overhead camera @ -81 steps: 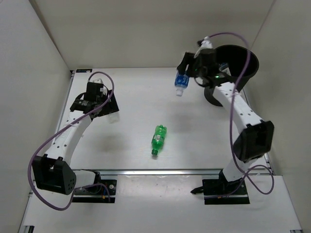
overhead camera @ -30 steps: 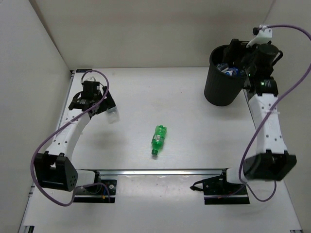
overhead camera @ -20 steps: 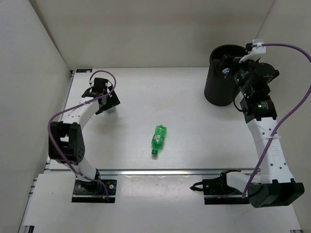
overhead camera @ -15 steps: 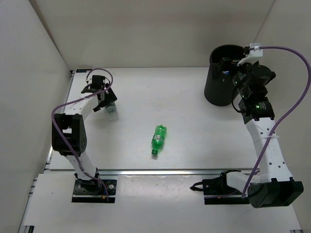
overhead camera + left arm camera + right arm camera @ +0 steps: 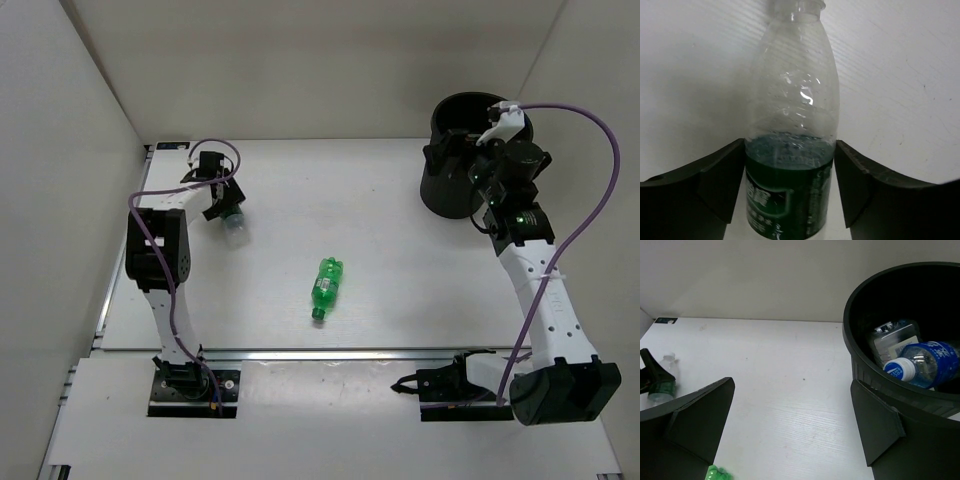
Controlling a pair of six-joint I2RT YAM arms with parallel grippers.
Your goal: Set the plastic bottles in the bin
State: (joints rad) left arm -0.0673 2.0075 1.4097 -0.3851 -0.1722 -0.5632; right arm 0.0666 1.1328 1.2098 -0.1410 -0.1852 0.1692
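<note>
A clear bottle with a dark green label (image 5: 790,150) stands between my left gripper's (image 5: 790,187) two fingers, which are closing on its sides at the label. From above, that bottle (image 5: 233,223) and the left gripper (image 5: 221,204) are at the table's far left. A translucent green bottle (image 5: 325,287) lies alone mid-table. The black bin (image 5: 452,178) stands at the far right, with a blue-label bottle (image 5: 926,365) and a whitish-label one (image 5: 894,338) inside. My right gripper (image 5: 792,382) hangs open and empty just left of the bin's rim (image 5: 860,335).
White walls close in the table on the left, back and right. The left arm's upper link (image 5: 155,250) folds steeply along the left edge. A purple cable (image 5: 580,170) loops off the right wrist beside the bin.
The left gripper has moved in over the dark-green-label bottle and is closing on it. The right gripper has drawn back from over the bin, leaving the blue-label bottle inside.
</note>
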